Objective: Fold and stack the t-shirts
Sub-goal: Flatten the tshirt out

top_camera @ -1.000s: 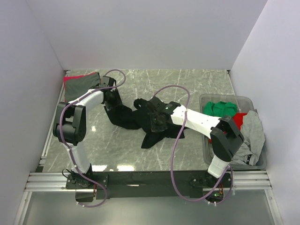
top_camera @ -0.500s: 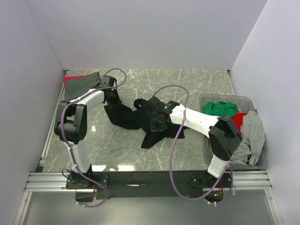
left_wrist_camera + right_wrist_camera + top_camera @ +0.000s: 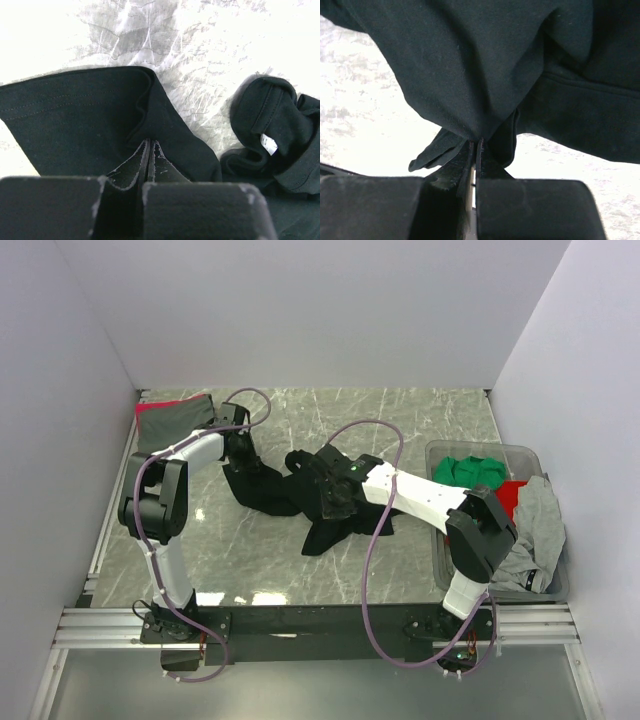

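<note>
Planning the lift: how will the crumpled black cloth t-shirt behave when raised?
Likely floppy: the crumpled black cloth t-shirt lies in soft folds, so it should sag between the left end effector and right end effector. Probably light, being thin cloth; small pinched folds might slip.

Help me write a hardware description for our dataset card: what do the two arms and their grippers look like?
The left arm and right arm both have white links between bulky black joint housings, each trailed by a looping mauve cable. A green light shows near the right wrist. The left gripper and right gripper have black wedge-shaped fingers with pale scuffs.
</note>
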`<state>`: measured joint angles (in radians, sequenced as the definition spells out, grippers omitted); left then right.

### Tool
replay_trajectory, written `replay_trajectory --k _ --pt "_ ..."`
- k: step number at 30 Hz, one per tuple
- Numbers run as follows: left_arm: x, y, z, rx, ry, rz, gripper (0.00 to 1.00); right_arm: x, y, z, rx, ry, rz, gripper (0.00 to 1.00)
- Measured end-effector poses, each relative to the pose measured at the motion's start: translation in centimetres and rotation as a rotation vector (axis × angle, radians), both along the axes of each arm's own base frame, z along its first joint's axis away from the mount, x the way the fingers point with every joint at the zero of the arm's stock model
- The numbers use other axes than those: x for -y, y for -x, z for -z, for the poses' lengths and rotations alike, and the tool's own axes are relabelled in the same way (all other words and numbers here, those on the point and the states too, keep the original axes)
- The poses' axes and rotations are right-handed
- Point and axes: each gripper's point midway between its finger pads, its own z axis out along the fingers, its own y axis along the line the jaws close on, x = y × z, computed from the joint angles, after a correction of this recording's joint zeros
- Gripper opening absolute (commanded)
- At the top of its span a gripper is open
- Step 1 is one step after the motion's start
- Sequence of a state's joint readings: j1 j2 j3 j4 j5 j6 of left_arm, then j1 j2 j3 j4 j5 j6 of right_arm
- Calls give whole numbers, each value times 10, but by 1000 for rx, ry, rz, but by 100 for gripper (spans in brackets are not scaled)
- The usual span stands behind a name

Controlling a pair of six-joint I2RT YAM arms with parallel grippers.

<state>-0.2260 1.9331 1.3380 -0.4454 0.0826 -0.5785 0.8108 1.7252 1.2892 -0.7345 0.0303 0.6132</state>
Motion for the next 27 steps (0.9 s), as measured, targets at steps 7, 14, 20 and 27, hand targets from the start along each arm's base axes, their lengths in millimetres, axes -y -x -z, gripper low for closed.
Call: replay_trajectory --k 7,14,20,27 --pt "-7 -2 -16 20 -13 -6 0 13 -6 -6 20 20 54 0" --pt "-29 -6 -103 199 21 -62 0 36 -20 -59 137 28 130 0" --pt "-28 10 -131 269 48 -54 4 66 -2 -87 226 -3 151 14" --pt "-11 40 -44 20 88 15 31 114 54 -6 19 182 188 34"
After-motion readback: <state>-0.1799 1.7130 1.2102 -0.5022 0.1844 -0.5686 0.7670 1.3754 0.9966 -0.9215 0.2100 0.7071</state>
